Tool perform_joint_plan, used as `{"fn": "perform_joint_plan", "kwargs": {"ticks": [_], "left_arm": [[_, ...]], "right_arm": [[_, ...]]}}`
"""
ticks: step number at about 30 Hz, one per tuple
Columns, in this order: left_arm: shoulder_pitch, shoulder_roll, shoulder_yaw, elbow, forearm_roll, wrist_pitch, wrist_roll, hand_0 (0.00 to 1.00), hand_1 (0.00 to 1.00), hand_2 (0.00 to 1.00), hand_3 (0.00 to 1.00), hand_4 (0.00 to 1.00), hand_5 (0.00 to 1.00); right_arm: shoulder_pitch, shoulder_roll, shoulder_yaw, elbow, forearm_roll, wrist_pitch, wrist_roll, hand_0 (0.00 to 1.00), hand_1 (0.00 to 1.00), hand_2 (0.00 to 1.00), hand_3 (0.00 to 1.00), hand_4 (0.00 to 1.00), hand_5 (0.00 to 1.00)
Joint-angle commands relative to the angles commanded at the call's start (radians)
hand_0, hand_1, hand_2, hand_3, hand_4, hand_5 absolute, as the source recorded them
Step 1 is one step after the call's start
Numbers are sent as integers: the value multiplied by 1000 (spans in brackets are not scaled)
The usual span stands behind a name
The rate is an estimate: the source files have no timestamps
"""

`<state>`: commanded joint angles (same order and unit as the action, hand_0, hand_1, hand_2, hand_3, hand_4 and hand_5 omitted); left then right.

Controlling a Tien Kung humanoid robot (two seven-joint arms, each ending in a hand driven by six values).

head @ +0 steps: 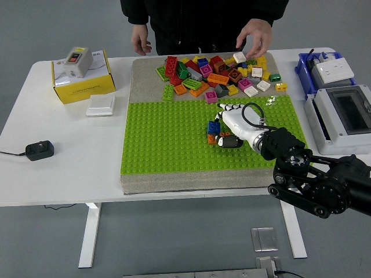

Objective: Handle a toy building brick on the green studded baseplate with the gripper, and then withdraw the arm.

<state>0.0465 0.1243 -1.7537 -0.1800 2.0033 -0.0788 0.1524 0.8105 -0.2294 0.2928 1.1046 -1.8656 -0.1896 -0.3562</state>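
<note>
My right hand (217, 131) reaches in from the lower right over the green studded baseplate (162, 142). Its white fingers are shut on a small blue brick (214, 127). The blue brick sits right above an orange brick (212, 139) on the plate's middle, touching or nearly touching it. The hand covers part of the orange brick. A heap of loose coloured bricks (214, 75) lies on the grey mat behind the plate. A person stands at the far side, with one hand (255, 36) spread over a white brick (239, 57) on the heap.
A yellow box with a switch on it (81, 74) and a white square plate (100, 105) stand at the left. A black adapter (39, 150) lies near the left edge. A blue bin (326, 69) and a grey box (342, 116) line the right side.
</note>
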Motion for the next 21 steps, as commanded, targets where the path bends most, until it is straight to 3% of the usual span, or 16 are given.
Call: {"fn": "perform_joint_plan", "kwargs": {"ticks": [8, 21], "left_arm": [[-1, 3, 3, 0, -2, 0, 0, 682, 668, 657, 766, 431, 492], [-2, 4, 3, 0, -4, 0, -1, 682, 668, 656, 763, 431, 495]], "right_arm": [[17, 18, -40, -25, -5, 18, -7, 944, 998, 998, 613, 530, 449], [23, 5, -61, -51, -22, 21, 1, 943, 998, 998, 624, 544, 462]]}}
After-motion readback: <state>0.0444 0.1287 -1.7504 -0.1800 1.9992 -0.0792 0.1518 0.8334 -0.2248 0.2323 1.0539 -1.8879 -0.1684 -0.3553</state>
